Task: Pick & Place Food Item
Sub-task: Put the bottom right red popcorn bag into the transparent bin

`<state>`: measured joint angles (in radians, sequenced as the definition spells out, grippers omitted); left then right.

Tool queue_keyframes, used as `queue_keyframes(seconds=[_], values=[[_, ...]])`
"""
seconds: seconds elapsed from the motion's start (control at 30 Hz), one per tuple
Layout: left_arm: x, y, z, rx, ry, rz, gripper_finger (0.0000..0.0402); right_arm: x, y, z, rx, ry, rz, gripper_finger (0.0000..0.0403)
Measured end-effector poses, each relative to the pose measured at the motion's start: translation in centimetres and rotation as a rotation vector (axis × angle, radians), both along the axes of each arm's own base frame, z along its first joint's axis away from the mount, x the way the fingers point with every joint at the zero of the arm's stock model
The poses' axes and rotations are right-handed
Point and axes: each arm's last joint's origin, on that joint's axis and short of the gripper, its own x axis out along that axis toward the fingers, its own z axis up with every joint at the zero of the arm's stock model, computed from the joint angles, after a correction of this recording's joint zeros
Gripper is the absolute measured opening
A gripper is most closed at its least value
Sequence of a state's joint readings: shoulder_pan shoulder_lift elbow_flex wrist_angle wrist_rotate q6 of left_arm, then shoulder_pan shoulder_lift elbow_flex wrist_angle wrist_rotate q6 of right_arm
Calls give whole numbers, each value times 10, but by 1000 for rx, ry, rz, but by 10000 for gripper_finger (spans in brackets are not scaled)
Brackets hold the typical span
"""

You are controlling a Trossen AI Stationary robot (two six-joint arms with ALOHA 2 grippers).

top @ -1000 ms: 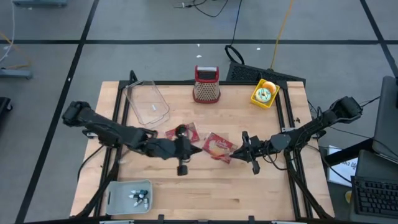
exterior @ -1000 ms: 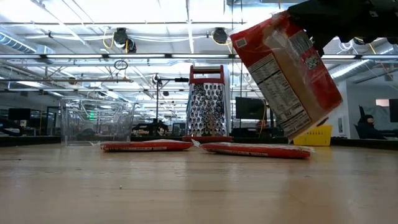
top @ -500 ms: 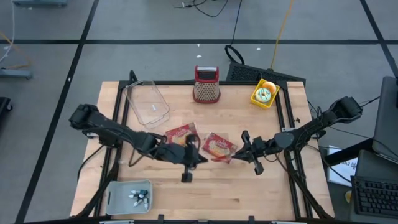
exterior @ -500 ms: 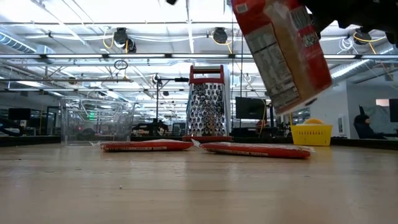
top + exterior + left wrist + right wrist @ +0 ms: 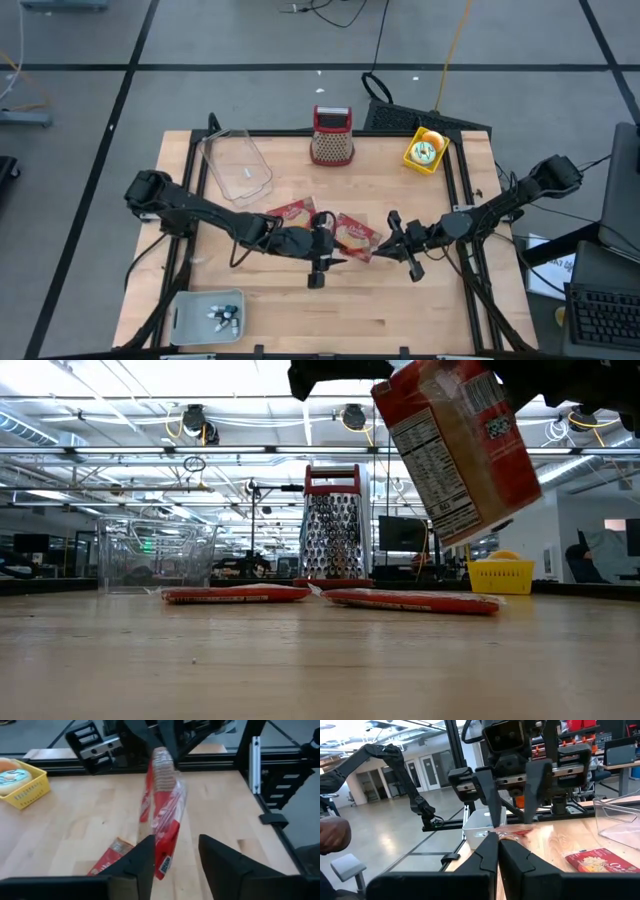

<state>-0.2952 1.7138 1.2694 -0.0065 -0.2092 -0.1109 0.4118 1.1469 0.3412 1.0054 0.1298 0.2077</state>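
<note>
1. Two end effectors are met over the middle of the surface. The right end effector is closed on the top edge of a red snack packet, which is thereby kept hanging, tilted, clear of the wood.
2. The left end effector is held open, with its fingers at the packet's upper corner nearest it. No grip by it is seen, and whether a finger touches the wrapper cannot be told.
3. This arrangement is judged to be a hand-over in mid-air: the packet is presented edge-on so that it can be pinched across its thin side.
4. Beneath and beyond the held packet, two more red packets are left lying flat on the surface, side by side and apart from both end effectors.
5. Farther back, a clear box, a red-topped grater and a yellow basket are set along the far edge. The clear box is judged the likely place for the packet, though the task names none.
</note>
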Motion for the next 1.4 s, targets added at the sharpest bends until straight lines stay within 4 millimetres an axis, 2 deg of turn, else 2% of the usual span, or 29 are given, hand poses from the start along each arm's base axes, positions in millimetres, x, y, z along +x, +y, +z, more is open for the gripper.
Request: queue_keyframes(seconds=[0.2, 0.3, 0.4, 0.5, 0.6, 0.8, 0.97, 1.3, 1.4], values=[[-6, 5, 6, 105, 17, -15, 176, 0, 0, -1, 4, 9, 6, 0], [-11, 9, 13, 153, 7, 53, 182, 0, 0, -2, 7, 19, 9, 0], [-11, 10, 15, 146, -4, 82, 184, 0, 0, -1, 6, 16, 10, 0], [-11, 8, 17, 107, -18, 9, 182, 0, 0, -1, 4, 11, 6, 0], [-9, 4, 14, 75, -10, -43, 183, 0, 0, 0, -4, -3, 4, 0], [-6, 2, 5, 50, 15, -31, 182, 0, 0, 1, -4, -18, 3, 0], [5, 5, -6, 46, 2, -12, 182, 0, 0, 2, -3, -18, 3, 0], [7, 10, -2, 35, -24, -23, 180, 0, 0, 1, -5, -11, 3, 0], [6, 9, -2, 13, -15, -64, 158, 0, 0, 1, -6, -11, 3, 0]])
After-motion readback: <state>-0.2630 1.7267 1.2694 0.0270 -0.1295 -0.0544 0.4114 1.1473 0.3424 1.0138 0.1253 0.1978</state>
